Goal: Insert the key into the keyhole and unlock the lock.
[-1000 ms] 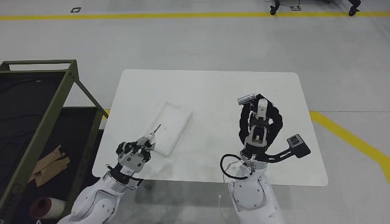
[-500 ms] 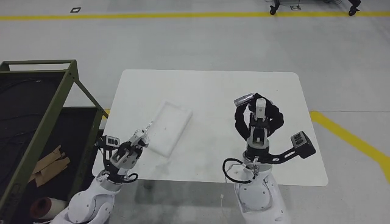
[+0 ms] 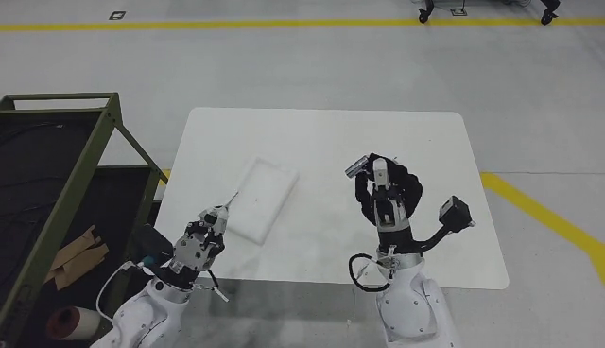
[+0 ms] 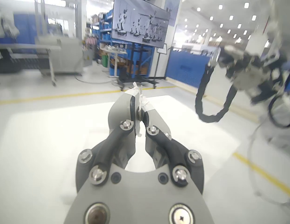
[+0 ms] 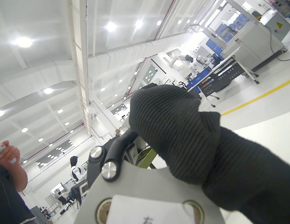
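The left gripper (image 4: 139, 104) has its fingers pinched tight on the small metal key wrapped in white tape (image 4: 142, 99), whose blade points out past the fingertips, near the edge of the flat white rectangular pad (image 3: 265, 193) on the white counter (image 3: 321, 138). The right gripper (image 3: 371, 172) is raised above the counter's middle with its fingers closed around the silver metal lock (image 3: 357, 167), its loop sleeved in black knit, well apart from the key.

I see a white table (image 3: 321, 130) and white pad (image 3: 263, 197), a grey left gripper (image 4: 138, 97), a white-taped key (image 4: 142, 100), a black ribbed sleeve (image 5: 182, 136), a yellow floor line (image 3: 284, 25), an olive-green frame (image 3: 113, 126).
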### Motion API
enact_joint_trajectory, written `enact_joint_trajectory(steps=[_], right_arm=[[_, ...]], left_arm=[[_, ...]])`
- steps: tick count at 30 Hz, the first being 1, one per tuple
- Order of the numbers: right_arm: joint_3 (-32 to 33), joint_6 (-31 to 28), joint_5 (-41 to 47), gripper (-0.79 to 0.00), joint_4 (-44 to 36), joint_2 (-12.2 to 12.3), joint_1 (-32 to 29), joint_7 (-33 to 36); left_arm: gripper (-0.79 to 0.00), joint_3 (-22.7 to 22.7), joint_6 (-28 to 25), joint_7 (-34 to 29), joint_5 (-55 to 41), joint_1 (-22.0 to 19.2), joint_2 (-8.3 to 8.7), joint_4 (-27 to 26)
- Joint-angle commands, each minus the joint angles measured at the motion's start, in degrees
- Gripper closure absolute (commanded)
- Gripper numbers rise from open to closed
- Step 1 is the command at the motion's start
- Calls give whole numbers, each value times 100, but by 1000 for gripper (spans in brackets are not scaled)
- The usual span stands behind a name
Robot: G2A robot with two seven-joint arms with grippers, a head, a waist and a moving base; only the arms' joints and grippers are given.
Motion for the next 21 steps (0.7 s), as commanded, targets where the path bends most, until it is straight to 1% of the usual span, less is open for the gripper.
enact_joint_trajectory(steps=[1,4,5,6,8,9,11,13,15,17,19,21], right_arm=[[0,-18,-7,0,0,0,2,-12],[0,-18,-7,0,0,0,2,-12],[0,-18,-7,0,0,0,2,-12],[0,-18,-7,0,0,0,2,-12],[-43,82,132,0,17,-1,-34,104],[-73,232,294,0,23,-3,-69,212],[-143,646,660,0,-24,-12,-125,493],[-218,1150,1145,0,-87,-25,-183,804],[-254,1667,1604,0,-211,-36,-210,1105],[-252,2148,2009,0,-324,-41,-226,1379],[-236,2532,2264,0,-440,-42,-209,1554],[-199,2726,2373,0,-481,-38,-179,1603]], left_arm=[[0,-6,-187,-89,-338,3,2,-6],[0,-6,-187,-89,-338,3,2,-6],[0,-6,-173,-180,14,-31,17,-18],[0,-25,40,-354,1008,-92,51,-75],[0,-31,890,-367,2291,-17,61,-233],[0,-3,1292,-369,2799,38,56,-306],[0,71,1946,-365,3466,138,34,-390],[0,88,2590,-466,4112,160,10,-355],[0,163,2906,-526,4474,160,-19,-309],[0,208,3221,-672,5173,133,-33,-202],[0,308,3293,-762,5599,108,-53,-169],[0,342,3372,-865,6041,64,-66,-109]])
